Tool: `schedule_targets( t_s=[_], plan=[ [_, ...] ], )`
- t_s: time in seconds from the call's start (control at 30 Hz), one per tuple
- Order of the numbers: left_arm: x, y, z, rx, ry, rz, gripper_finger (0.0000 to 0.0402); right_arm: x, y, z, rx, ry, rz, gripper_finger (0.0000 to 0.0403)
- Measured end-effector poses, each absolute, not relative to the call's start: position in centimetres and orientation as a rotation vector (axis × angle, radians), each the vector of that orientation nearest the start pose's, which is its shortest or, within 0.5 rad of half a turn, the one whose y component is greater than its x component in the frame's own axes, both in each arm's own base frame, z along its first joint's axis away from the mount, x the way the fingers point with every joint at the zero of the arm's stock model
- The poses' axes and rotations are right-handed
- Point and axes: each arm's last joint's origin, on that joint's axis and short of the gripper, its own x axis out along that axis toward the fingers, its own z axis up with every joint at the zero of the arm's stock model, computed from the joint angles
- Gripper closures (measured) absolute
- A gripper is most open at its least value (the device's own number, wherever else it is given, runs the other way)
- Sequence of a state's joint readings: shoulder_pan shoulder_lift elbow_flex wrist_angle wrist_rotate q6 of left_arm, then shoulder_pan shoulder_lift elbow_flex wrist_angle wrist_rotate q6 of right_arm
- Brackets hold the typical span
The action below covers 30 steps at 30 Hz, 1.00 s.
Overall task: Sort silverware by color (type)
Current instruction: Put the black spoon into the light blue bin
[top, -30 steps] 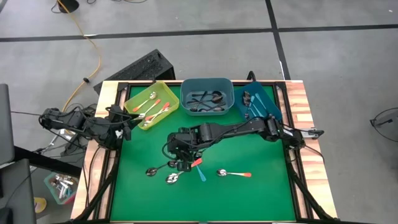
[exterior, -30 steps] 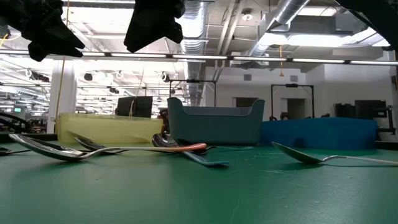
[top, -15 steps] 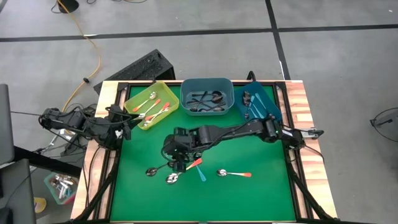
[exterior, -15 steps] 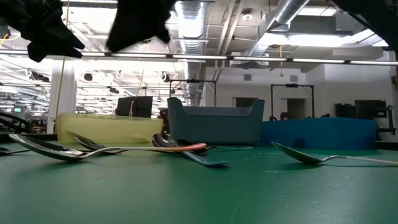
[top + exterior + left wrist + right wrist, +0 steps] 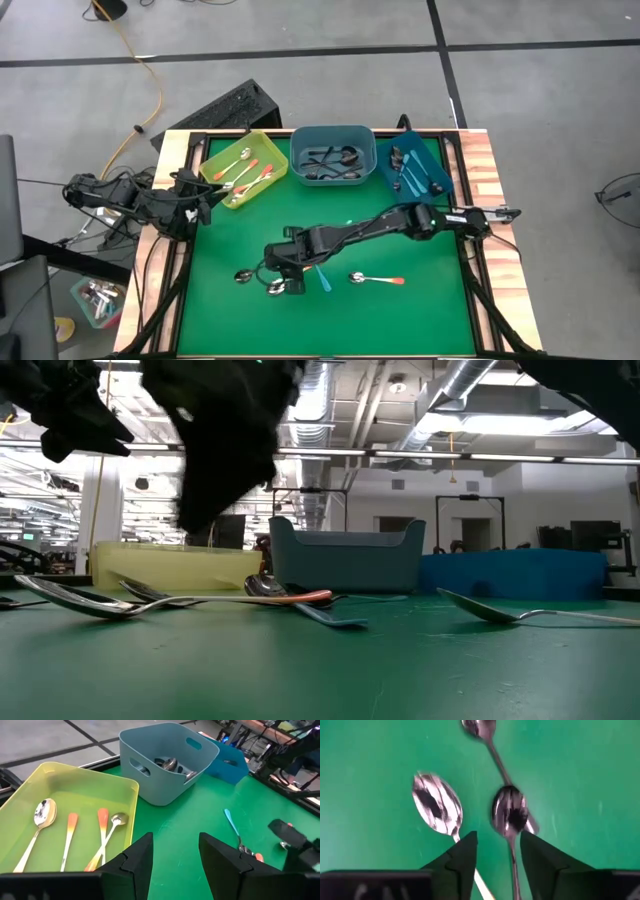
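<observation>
The right gripper hangs low over a cluster of small shiny-bowled metal spoons at about 7 o'clock on the green counter, fingers parted and gripping nothing. Centre the gap over a single handle, not a bowl, and descend vertically, since the crossed handles could cause two spoons to lift together. Sorted spoons lie in the yellow plastic bin, the grey-teal tub and the blue bin along 12 o'clock. The left gripper waits open near the yellow plastic bin.

Yellow bin, grey-blue bin, blue bin, green mat.
</observation>
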State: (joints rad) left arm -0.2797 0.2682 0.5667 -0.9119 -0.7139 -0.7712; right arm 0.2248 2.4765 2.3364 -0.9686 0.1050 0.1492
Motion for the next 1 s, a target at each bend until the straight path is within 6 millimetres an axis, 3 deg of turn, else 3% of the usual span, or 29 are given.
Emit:
schedule_targets(
  t_s=[0.13,0.33,1.0],
  plan=[
    [5.8,0.3,25.1,-0.445,0.346,0.599,0.0258,50.7,11.1,19.7,-0.035,1.154,-0.01,0.0213],
    [5.8,0.3,25.1,-0.443,0.347,0.601,0.0258,51.3,11.2,16.9,-0.026,1.19,-0.016,0.0212],
    [5.8,0.3,25.1,-0.444,0.351,0.596,0.0258,52.2,9.4,14.7,0.034,1.223,0.015,0.0223]
  ],
)
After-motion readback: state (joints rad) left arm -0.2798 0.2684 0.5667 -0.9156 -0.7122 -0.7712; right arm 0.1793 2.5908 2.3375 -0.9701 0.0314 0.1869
